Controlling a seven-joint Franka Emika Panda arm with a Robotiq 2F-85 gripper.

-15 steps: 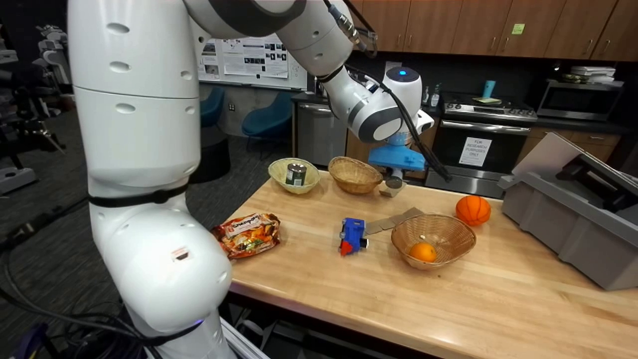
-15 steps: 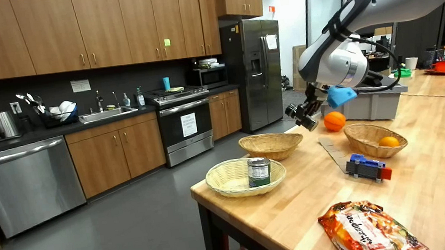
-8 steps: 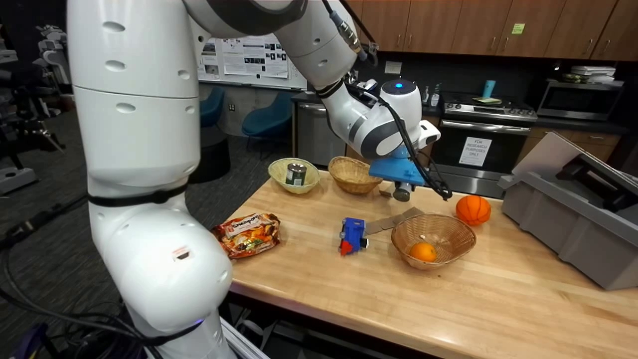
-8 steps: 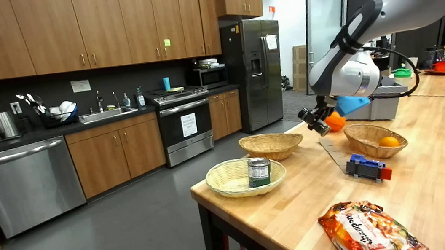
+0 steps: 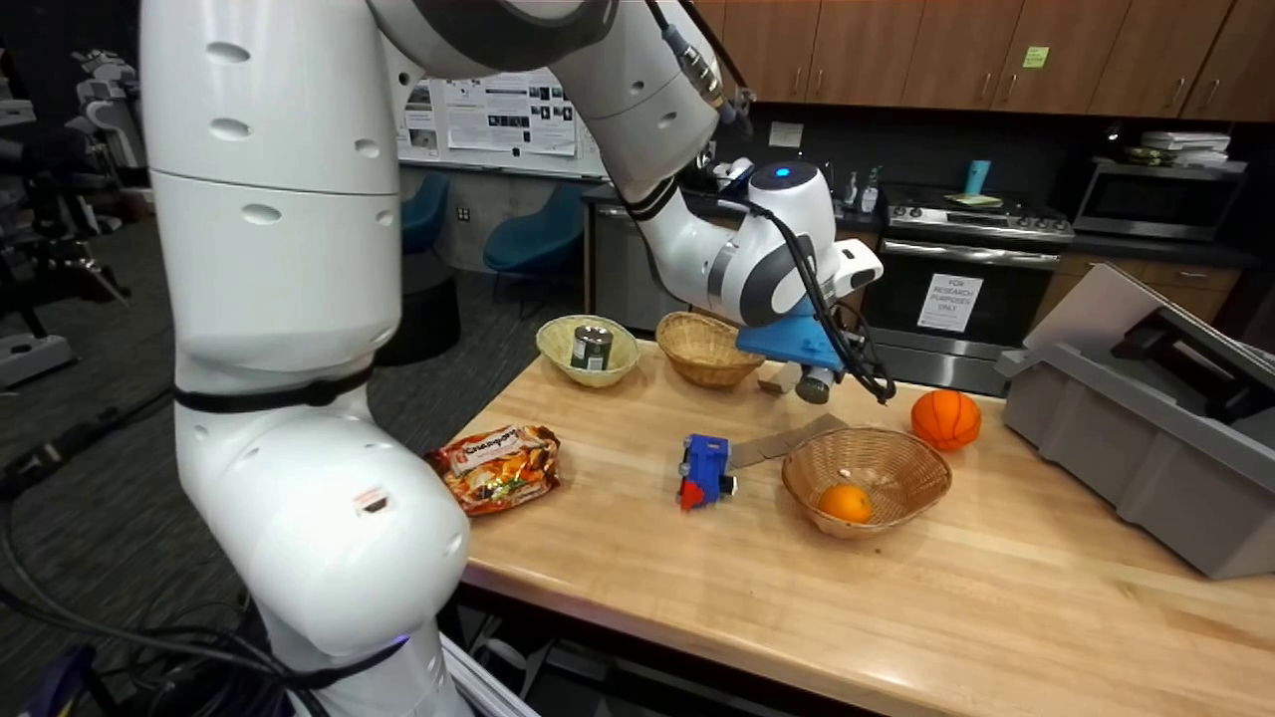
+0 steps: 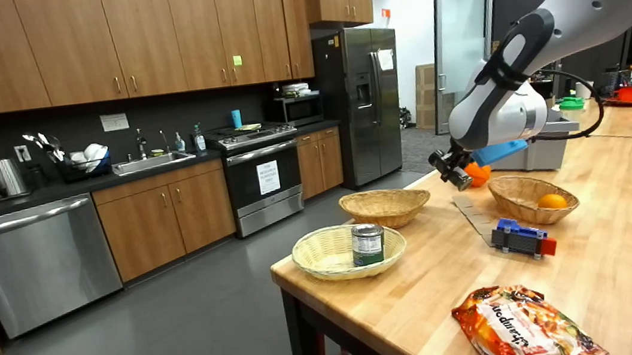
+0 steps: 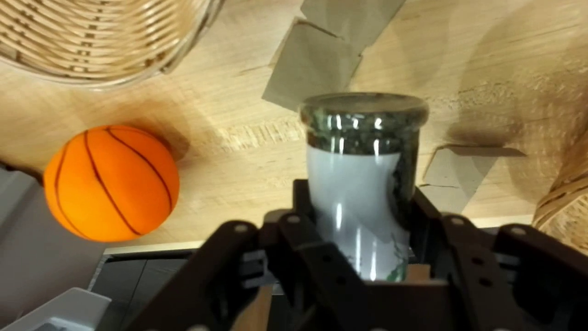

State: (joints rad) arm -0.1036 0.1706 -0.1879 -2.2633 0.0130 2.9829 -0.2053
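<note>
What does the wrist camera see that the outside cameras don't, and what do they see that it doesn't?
Only the wrist view shows the green print on the jar and, clearly, the fingers gripping its sides.

Only the exterior views show the food packet, the blue-and-red toy, the orange fruit and the can.

They all share the basketball, the cardboard pieces and the jar itself.
</note>
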